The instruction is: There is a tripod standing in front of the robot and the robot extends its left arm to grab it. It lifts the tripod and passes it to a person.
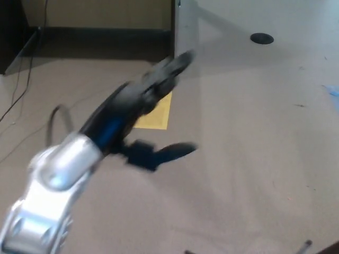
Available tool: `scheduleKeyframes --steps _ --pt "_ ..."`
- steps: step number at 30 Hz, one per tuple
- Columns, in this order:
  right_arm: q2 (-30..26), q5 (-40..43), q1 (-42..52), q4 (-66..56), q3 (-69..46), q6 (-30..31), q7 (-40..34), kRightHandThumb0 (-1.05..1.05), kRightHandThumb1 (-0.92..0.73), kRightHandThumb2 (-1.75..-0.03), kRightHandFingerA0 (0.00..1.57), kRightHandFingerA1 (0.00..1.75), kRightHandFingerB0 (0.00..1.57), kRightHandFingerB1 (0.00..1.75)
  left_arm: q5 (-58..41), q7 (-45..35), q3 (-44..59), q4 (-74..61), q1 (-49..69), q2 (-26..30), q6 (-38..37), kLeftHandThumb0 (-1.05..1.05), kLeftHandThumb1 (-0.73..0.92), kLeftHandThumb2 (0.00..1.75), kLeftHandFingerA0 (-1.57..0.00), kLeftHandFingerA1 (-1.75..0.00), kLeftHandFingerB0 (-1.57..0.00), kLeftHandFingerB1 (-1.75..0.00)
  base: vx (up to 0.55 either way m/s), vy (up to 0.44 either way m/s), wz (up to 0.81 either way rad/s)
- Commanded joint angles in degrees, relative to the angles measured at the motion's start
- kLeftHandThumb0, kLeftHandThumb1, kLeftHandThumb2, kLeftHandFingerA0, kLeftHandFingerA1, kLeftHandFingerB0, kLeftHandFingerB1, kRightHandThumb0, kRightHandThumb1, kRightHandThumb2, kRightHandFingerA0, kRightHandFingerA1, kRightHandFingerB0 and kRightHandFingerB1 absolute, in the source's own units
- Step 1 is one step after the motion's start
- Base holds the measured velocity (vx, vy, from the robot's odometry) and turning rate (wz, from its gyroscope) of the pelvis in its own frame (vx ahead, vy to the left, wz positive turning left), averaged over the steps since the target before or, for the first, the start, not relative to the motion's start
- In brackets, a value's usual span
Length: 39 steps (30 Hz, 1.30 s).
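Now the left hand [153,106] hangs out over the floor, blurred in the frame, with its fingers [177,61] spread wide from the thumb [164,153] and nothing between them. It holds no part of the tripod [307,246]. Behind the hand runs the black-and-blue forearm, back to the silver elbow joint [61,166] at the near left, with a black cable looping just beside it.

And the tripod? Only dark slivers of it poke in at the near right corner, well apart from the hand, too small to say whether it stands upright or tilted. The right hand is out of the picture.

Just beyond the hand lies a yellow sheet [156,111], partly hidden by the forearm. Farther off, a grey partition [185,32] rises, and a dark round floor outlet [261,38] sits at the far right. Thin cables [21,90] trail along the far left.

The danger as I read it: the hand is a long way off its target and the blur suggests it is moving fast, so a hurried swing could knock a leg and topple the tripod, or close on air. The tripod sitting at the very edge of view makes aiming harder too.

Writing? None readable; the yellow sheet looks blank or too blurred to tell.
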Motion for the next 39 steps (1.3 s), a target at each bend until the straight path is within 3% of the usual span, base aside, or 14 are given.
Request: scheduleKeyframes --steps 1,18,19,21,22,23,28,29,30,32,33,34,35,39 --pt "-0.9 0.3 0.7 0.2 -0.3 0.1 1.1 -0.42 -0.7 -0.61 0.65 0.42 0.49 0.37 -2.8 -1.4 4.5 2.9 12.4 2.5 -6.1 -0.65 0.4 0.75 0.0 -0.12 0.0 0.0 0.0 0.0 0.0" --pt "-0.2 0.6 6.3 0.5 -1.2 -1.1 -1.8 -0.41 -0.68 -0.61 0.69 0.42 0.42 0.34 0.6 7.3 17.4 50.2 34.2 3.6 -33.9 -0.55 0.36 0.73 -0.01 -0.31 0.0 -0.16 0.0 0.0 0.0" --pt "-0.2 0.7 6.5 0.5 -1.2 -1.3 -1.9 -0.49 -0.58 -0.84 0.61 0.56 0.36 0.46 0.8 7.6 17.4 52.7 33.9 3.8 -35.3 -0.48 0.34 0.72 0.0 -0.32 0.0 -0.2 0.0 0.0 0.0" --pt "0.2 1.2 6.9 0.6 -1.7 -1.1 -2.0 -0.49 -0.57 -0.83 0.61 0.55 0.35 0.46 3.5 10.7 15.9 59.3 32.7 5.2 -38.8 -0.37 0.45 0.56 -0.05 -0.28 -0.04 -0.21 0.0 0.0 0.0" --pt "0.3 1.5 7.0 0.5 -1.9 -1.1 -1.9 -0.48 -0.57 -0.84 0.59 0.55 0.33 0.45 4.3 11.5 15.3 61.1 32.2 5.7 -39.1 -0.34 0.46 0.54 -0.04 -0.28 -0.01 -0.24 0.0 0.0 0.0" --pt "0.4 1.9 7.3 0.2 -2.3 -1.2 -1.7 -0.4 -0.69 -0.6 0.68 0.41 0.39 0.33 5.3 12.3 14.4 63.1 31.4 6.3 -38.7 -0.37 0.41 0.63 -0.05 -0.29 -0.05 -0.19 0.0 0.0 0.0" --pt "0.4 2.1 10.1 -0.3 -2.8 -2.8 -2.5 -0.39 -0.69 -0.61 0.65 0.41 0.38 0.33 7.5 14.1 11.9 64.3 31.3 7.6 -35.4 -0.32 0.44 0.58 -0.11 -0.34 -0.09 -0.23 0.0 0.0 0.0" --pt "0.4 2.1 10.4 -0.4 -2.9 -2.9 -2.5 -0.39 -0.69 -0.61 0.65 0.41 0.38 0.33 7.9 13.9 11.2 65.3 30.9 8.1 -34.8 -0.21 0.41 0.89 -0.02 -0.49 0.0 -0.48 0.0 0.0 0.0" --pt "0.4 1.9 10.4 -0.4 -3.0 -2.9 -2.7 -0.4 -0.68 -0.61 0.66 0.41 0.39 0.33 7.9 13.7 10.7 66.3 30.4 8.4 -34.7 -0.21 0.44 0.91 -0.02 -0.49 0.0 -0.48 0.0 0.0 0.0" --pt "0.2 1.6 10.5 -0.6 -3.1 -2.8 -3.1 -0.4 -0.68 -0.61 0.66 0.41 0.39 0.33 7.7 13.8 9.9 68.0 29.7 8.6 -35.3 -0.21 0.44 0.91 -0.02 -0.49 0.0 -0.48 0.0 0.0 0.0" --pt "0.0 0.9 10.8 -0.8 -2.7 -2.1 -3.2 -0.49 -0.57 -0.82 0.64 0.56 0.34 0.45 8.3 15.2 9.3 68.1 30.3 8.8 -35.5 -0.3 0.53 0.57 -0.2 -0.35 -0.11 -0.25 0.0 0.0 0.0" --pt "-0.1 1.0 11.7 -1.2 -2.8 -2.3 -3.0 -0.49 -0.57 -0.82 0.64 0.56 0.34 0.45 8.6 16.1 8.8 68.8 30.8 8.8 -36.5 -0.3 0.54 0.57 -0.22 -0.35 -0.11 -0.26 0.0 0.0 0.0" --pt "-0.1 1.0 11.8 -1.2 -2.9 -2.4 -2.9 -0.4 -0.68 -0.6 0.69 0.42 0.39 0.33 8.4 16.5 8.7 69.2 30.9 8.8 -37.1 -0.33 0.5 0.62 -0.18 -0.37 -0.11 -0.31 0.0 0.0 0.0" --pt "0.0 1.4 13.9 -1.5 -3.3 -3.1 -2.4 -0.4 -0.69 -0.61 0.63 0.4 0.4 0.33 7.2 16.3 8.7 70.8 32.4 8.8 -39.5 -0.31 0.53 0.62 -0.17 -0.36 -0.11 -0.31 0.0 0.0 0.0"
